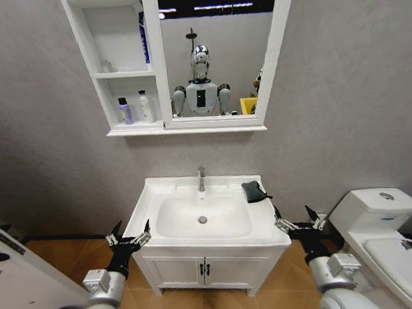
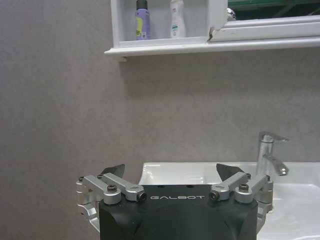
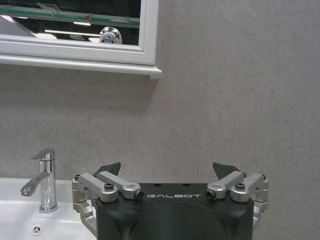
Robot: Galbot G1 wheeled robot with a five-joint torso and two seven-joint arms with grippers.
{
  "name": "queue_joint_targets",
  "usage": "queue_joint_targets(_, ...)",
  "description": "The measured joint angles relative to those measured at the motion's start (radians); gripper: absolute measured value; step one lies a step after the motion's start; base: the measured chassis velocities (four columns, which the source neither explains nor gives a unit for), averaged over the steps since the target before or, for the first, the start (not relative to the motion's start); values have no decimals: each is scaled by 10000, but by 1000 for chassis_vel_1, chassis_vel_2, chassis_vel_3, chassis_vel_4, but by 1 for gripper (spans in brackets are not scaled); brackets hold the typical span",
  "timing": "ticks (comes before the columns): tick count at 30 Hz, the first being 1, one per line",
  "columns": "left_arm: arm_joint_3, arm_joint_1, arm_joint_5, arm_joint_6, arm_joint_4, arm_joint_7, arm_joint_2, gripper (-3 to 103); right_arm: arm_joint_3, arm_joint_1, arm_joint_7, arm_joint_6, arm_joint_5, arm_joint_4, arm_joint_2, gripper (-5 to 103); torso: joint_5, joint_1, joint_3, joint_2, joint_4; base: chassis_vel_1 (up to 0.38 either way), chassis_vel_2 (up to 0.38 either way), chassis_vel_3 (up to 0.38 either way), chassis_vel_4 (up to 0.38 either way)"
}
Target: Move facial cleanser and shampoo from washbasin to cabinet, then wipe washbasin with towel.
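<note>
The white washbasin (image 1: 159, 192) stands in the middle, with its chrome tap (image 1: 201, 178) and drain (image 1: 202, 220). The dark towel (image 1: 255, 191) lies on its back right corner. In the cabinet (image 1: 87, 43) up left, a purple bottle (image 1: 125, 111) and a white bottle (image 1: 145, 106) share one shelf; I cannot tell which is the facial cleanser and which the shampoo. My left gripper (image 1: 130, 233) hangs open at the basin's front left corner. At the front right corner my right gripper (image 1: 297, 217) is open too. Both hold nothing. The left wrist view shows the purple bottle (image 2: 142, 20) and white bottle (image 2: 177, 19).
A white toilet (image 1: 386, 234) stands close on the right. A white door (image 1: 10, 271) edges in at the lower left. Below the basin is a two-door vanity (image 1: 206, 266). A mirror (image 1: 217, 49) joins the cabinet, and a blue item (image 1: 144, 39) stands on a higher shelf.
</note>
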Motion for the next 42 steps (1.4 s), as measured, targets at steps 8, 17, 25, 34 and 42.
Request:
queue_joint_targets(8,-33,-136,39,81,95,-52,51,100,-2,131,-174,219,86,-145,-79,100,1,1,1,-2,2,0,0,0,0)
queue_joint_targets(17,-13,-182,0,105,107,-77,78,100,30,101,-252,60,-6,-266,-78,100,1,0,0,-1,2,0,0,0,0)
queue_joint_targets(25,-1,-203,-24,116,115,-92,92,100,-110,95,-176,11,-154,-431,-8,100,-1,-1,0,-1,1,-90,101,90,-92)
queue_joint_targets(34,7,-216,-32,123,120,-99,98,100,-217,958,317,-545,50,-1170,-621,100,0,13,5,-8,-2,-115,119,116,-129)
queue_joint_targets(42,7,-216,-38,127,120,-105,101,100,-302,2704,1598,-1747,957,-3114,-1545,100,2,-9,-1,0,4,42,-23,-14,25)
